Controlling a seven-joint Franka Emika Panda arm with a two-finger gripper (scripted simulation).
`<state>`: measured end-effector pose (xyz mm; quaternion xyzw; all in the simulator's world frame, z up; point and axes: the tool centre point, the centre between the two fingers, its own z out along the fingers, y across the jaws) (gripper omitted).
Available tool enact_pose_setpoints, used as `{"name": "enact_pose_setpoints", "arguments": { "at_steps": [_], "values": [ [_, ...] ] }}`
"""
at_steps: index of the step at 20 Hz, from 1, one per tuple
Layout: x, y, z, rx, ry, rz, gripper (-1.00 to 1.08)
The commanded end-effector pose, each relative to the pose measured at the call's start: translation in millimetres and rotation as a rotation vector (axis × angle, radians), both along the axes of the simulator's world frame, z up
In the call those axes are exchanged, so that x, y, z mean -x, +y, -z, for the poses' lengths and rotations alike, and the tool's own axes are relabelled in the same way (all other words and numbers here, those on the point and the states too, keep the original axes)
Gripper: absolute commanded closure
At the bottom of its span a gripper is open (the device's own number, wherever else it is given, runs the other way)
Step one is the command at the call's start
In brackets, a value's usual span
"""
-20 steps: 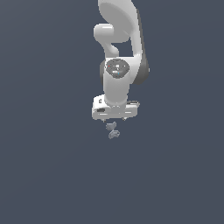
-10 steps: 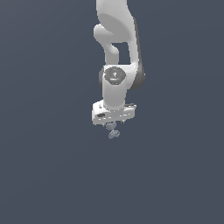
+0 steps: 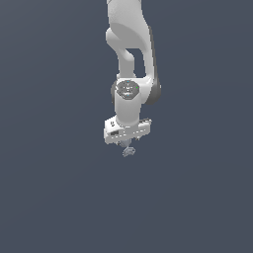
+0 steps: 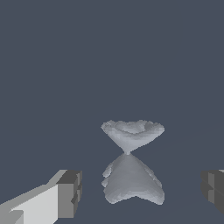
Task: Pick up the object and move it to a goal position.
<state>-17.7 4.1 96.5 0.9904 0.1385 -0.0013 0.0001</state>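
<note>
The object point(image 3: 129, 151) is a tiny pale grey-blue twisted thing just below the white hand in the exterior view. In the wrist view it point(image 4: 131, 179) looks like two lobes joined at a narrow waist and lies between the fingers. My gripper point(image 3: 127, 145) points down right over it. In the wrist view the gripper point(image 4: 141, 190) is open: one fingertip point(image 4: 70, 192) and the other point(image 4: 213, 188) stand well apart on either side of the object, and neither touches it.
A plain dark grey-blue ground fills both views. The white arm point(image 3: 129, 59) rises from the hand to the top edge of the exterior view. Nothing else shows.
The hand has come down a little toward the object, which has stayed where it was. The fingers are still above it.
</note>
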Motion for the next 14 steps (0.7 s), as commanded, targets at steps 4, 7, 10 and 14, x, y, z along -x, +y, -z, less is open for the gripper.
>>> {"name": "enact_pose_setpoints", "arguments": {
  "at_steps": [4, 7, 10, 14],
  "values": [
    [0, 0, 5, 0.0, -0.001, -0.001, -0.92],
    [0, 0, 17, 0.0, -0.001, -0.002, -0.92],
    [1, 0, 32, 0.0, -0.002, -0.003, -0.92],
    [1, 0, 47, -0.001, -0.002, -0.005, -0.92]
  ]
}}
